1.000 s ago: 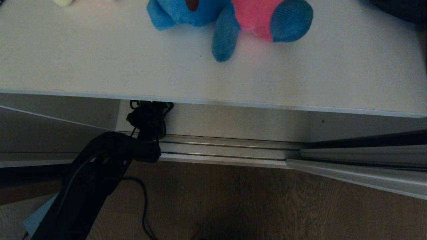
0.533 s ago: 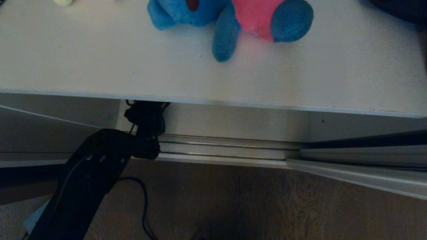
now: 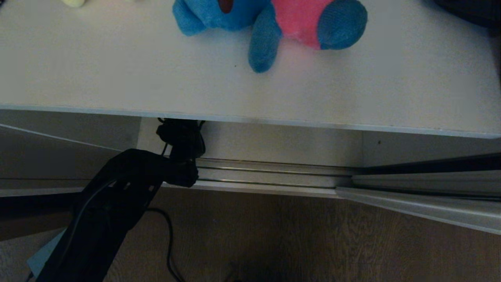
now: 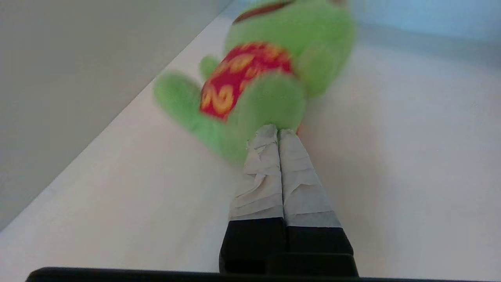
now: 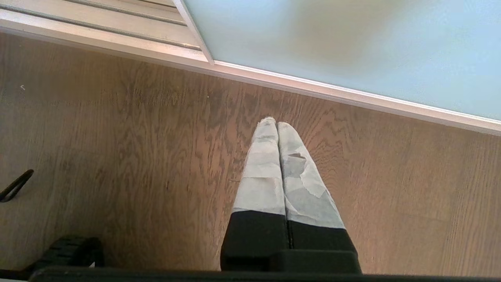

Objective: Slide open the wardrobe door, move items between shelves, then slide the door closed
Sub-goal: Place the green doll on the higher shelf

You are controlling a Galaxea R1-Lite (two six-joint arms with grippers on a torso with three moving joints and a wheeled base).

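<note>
Job for now: get hold of the green plush toy [image 4: 274,58] lying on the lower shelf [image 4: 391,156], tucked under the upper shelf [image 3: 117,70]. Left gripper [image 4: 278,131] squeezed tight with nothing in between, tips right up against one soft green leg. Cannot pick up anything like that, so pull back a tiny bit first, then spread wide. Push in around the fat leg or the red tummy (more to squeeze there) and close gently till snug. Lift only a little, because of the board just above the left arm [image 3: 117,196]. Bring out slowly and level, away from the side wall. Blue plush toy [image 3: 235,15] and pale yellow toy [image 3: 73,2] up on the top board, well apart from each other. Right gripper [image 5: 276,123] also clamped on nothing, hanging over the wood floor [image 5: 117,156], near the bottom of the sliding wardrobe door [image 5: 352,39], pushed open to the right.
</note>
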